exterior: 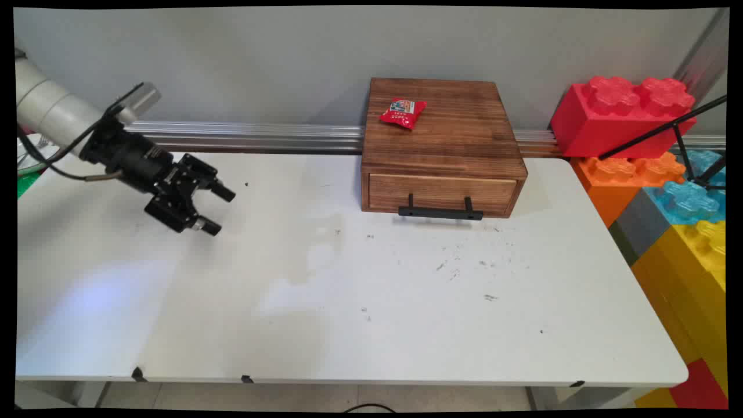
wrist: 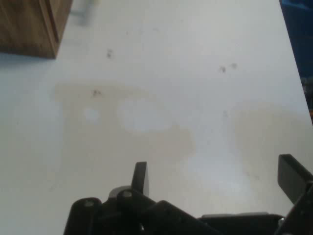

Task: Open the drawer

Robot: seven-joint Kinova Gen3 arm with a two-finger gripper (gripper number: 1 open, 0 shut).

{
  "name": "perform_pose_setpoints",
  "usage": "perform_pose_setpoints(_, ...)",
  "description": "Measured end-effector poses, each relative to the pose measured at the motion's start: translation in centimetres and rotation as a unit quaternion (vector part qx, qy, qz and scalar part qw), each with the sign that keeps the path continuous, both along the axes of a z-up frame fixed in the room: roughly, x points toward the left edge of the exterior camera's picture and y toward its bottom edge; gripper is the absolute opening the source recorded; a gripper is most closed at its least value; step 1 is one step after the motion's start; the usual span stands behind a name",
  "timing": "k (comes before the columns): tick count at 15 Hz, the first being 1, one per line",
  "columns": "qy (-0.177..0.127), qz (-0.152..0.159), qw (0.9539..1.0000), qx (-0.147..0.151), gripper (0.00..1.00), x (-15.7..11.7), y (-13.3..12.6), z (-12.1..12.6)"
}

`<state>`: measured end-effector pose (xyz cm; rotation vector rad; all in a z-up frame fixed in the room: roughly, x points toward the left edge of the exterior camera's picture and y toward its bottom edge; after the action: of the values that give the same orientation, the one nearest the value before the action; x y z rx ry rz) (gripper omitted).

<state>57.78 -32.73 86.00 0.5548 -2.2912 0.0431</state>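
Main view shows a small red crinkled snack packet (exterior: pixel 403 112) lying flat on the top of a brown wooden single-drawer box (exterior: pixel 442 148), toward its rear left part, well apart from the arm. That box stands at the far edge of the white table (exterior: pixel 360 290), against the silver metal rail (exterior: pixel 249 134) along the wall; its drawer front sits flush and closed, with a black bar handle (exterior: pixel 440 212) across it. Nothing lies on the table in front of the drawer apart from faint stains and dark specks. To the right of the table stand oversized plastic building bricks, a red one (exterior: pixel 624 116) on top of orange, blue and yellow ones.

The black two-finger gripper (exterior: pixel 217 210) hangs over the table's left part, clear of the surface, tilted and aimed rightward and slightly down toward the table's middle. Its fingers are spread wide and hold nothing. In the hand view both fingers (wrist: pixel 140 177) rise from the bottom edge with bare stained table between them, and a corner of the wooden box sits at the upper left, far from the fingertips
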Motion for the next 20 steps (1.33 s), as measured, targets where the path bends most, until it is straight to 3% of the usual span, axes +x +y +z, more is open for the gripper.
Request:
perform_pose_setpoints(4, 0.000, 0.008, 0.9997, -0.022, 1.00, -3.4, -2.3, 2.7)
perform_pose_setpoints(10, -0.022, 0.006, 0.9982, -0.056, 1.00, -11.9, -7.1, 6.3)
perform_pose_setpoints(15, -0.055, -0.015, 0.9954, -0.077, 1.00, -18.9, -10.8, 6.6)
perform_pose_setpoints(20, -0.091, -0.041, 0.9913, -0.085, 1.00, -24.9, -13.8, 5.0)
